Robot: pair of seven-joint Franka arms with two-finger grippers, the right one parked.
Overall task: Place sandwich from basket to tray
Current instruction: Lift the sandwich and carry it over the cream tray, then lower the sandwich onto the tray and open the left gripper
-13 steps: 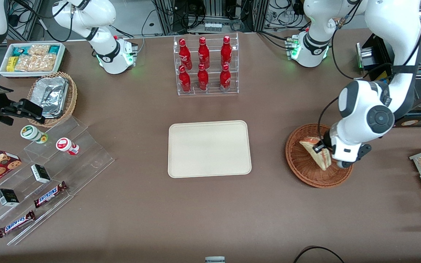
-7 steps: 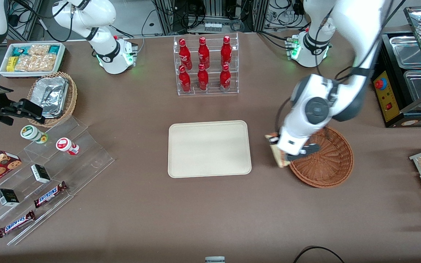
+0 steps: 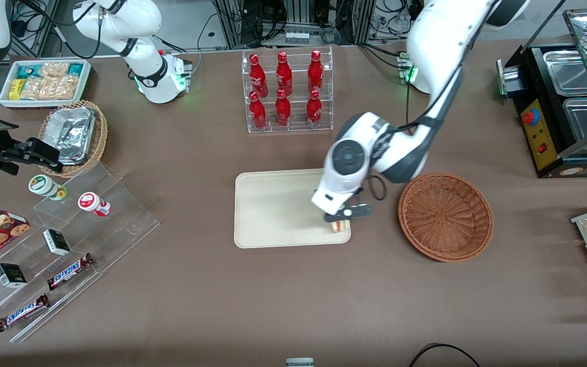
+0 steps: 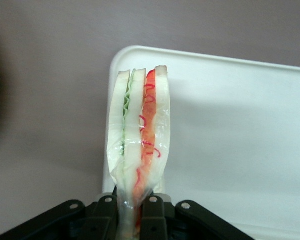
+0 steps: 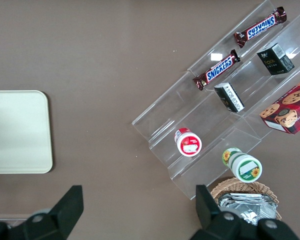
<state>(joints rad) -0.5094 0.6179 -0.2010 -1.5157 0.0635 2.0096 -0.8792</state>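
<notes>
My left gripper [image 3: 341, 218] hangs over the corner of the cream tray [image 3: 273, 209] that lies nearest the basket and the front camera. It is shut on the clear-wrapped sandwich [image 4: 139, 140], whose white bread with red and green filling sticks out from between the fingers [image 4: 157, 217] above the tray's corner [image 4: 230, 125]. In the front view only a small bit of the sandwich [image 3: 341, 226] shows under the hand. The reddish-brown wicker basket [image 3: 445, 216] stands beside the tray with nothing in it.
A clear rack of red bottles [image 3: 286, 92] stands farther from the front camera than the tray. Toward the parked arm's end are clear steps with candy bars [image 3: 69, 271], a tan basket of foil containers [image 3: 73, 135] and a white snack bin [image 3: 45, 81].
The arm has carried the sandwich out of the basket, across the table gap, to above the tray's near corner. The basket is now bare.
</notes>
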